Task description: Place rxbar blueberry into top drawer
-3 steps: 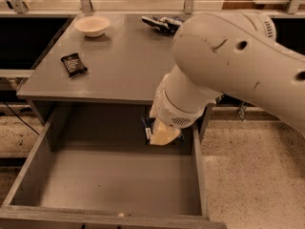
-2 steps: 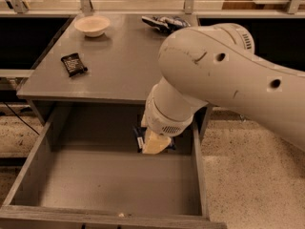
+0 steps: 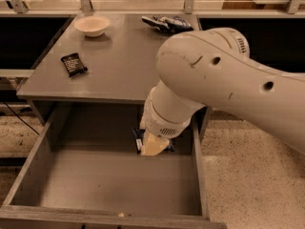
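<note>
Here's the claw (image 3: pixel 153 146), hanging at the open top drawer (image 3: pixel 119 178), toward the back wall and right of centre, tucked under the bulky white arm (image 3: pixel 214 75). A sliver of navy wrapper, the rxbar blueberry (image 3: pixel 137 140), peeks out at the claw's left edge. Whether it touches the bottom of the drawer, I can't make out. Is the claw clamped on the bar or spread wide? It is clamped on the bar.

Up on the surface (image 3: pixel 119 70), a black wrapper (image 3: pixel 73 64), a bowl (image 3: pixel 92 26) and a chip bag (image 3: pixel 167 23) sit well apart from the action.

As for the risks, a release above the floor could leave the bar standing on edge against the back wall. A wrapper that clings to the claw could ride up out of the drawer on the lift. The arm also sits close to the drawer's right wall, so a sideways swing could knock it
</note>
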`<move>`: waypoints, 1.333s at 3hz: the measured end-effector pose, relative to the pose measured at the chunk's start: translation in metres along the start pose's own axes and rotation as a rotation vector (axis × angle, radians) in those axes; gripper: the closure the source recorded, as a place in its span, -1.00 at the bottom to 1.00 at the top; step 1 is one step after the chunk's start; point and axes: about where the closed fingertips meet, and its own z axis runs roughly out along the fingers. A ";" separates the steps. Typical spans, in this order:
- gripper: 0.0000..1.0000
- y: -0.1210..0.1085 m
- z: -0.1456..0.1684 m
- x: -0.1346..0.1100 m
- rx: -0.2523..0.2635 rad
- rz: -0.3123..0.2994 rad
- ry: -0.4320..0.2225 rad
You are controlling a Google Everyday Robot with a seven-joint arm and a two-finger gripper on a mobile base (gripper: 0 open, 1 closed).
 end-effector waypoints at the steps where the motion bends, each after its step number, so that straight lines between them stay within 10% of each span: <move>1: 1.00 0.003 0.020 0.002 -0.035 0.012 -0.001; 4: 1.00 0.013 0.109 0.000 -0.201 -0.001 0.014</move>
